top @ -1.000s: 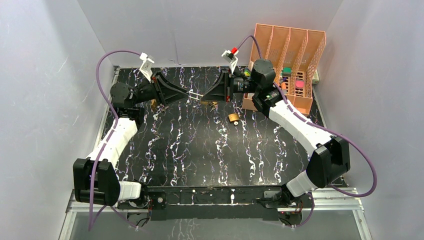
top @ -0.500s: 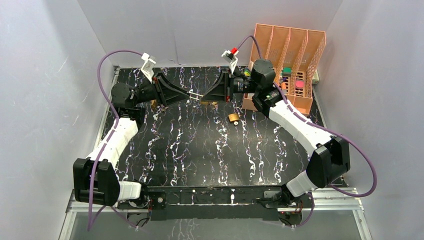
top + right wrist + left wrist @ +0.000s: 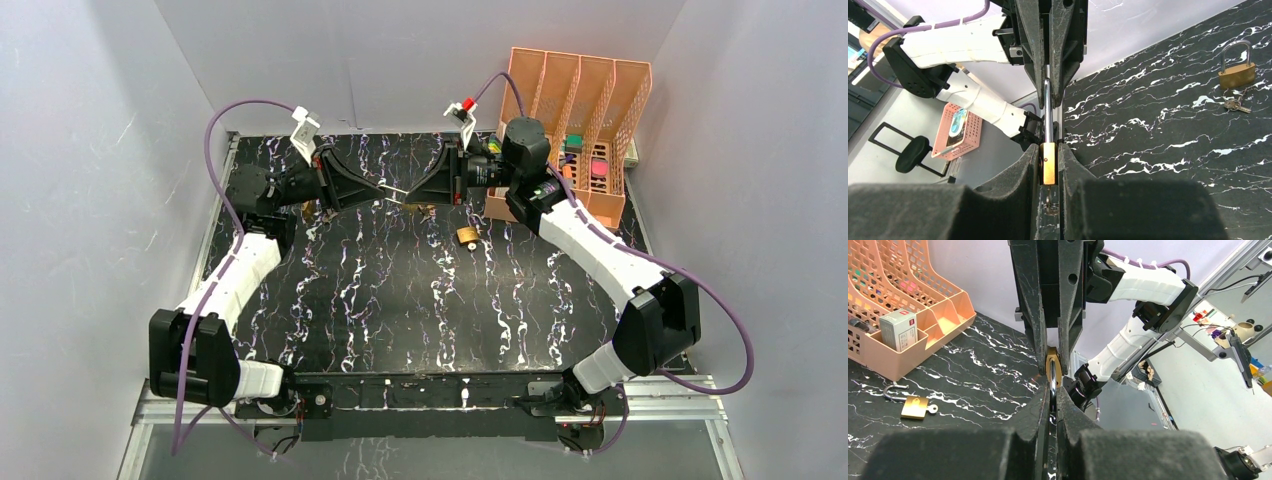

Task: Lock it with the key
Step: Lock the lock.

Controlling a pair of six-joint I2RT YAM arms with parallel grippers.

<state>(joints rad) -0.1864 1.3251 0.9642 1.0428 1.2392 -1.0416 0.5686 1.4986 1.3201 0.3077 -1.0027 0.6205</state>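
Observation:
A brass padlock (image 3: 1049,163) is held in the air between both grippers at the back middle of the table (image 3: 400,300). My right gripper (image 3: 1049,150) is shut on its brass body. A key ring (image 3: 1049,207) hangs under the body between the right fingers; the key itself is hidden. My left gripper (image 3: 1052,390) is shut on the steel shackle (image 3: 1047,110), which sticks out of the body toward it. In the left wrist view the brass body (image 3: 1053,371) shows just past my fingertips. In the top view the two grippers meet tip to tip at the shackle (image 3: 396,189).
A second brass padlock (image 3: 467,236) lies on the table below the right gripper, also in the left wrist view (image 3: 913,406). Another padlock (image 3: 1236,70) with keys (image 3: 1235,105) lies under the left arm. An orange file rack (image 3: 580,110) stands at the back right.
My left arm has shifted a little to the right, bringing its gripper closer to the right gripper. The right arm has not moved.

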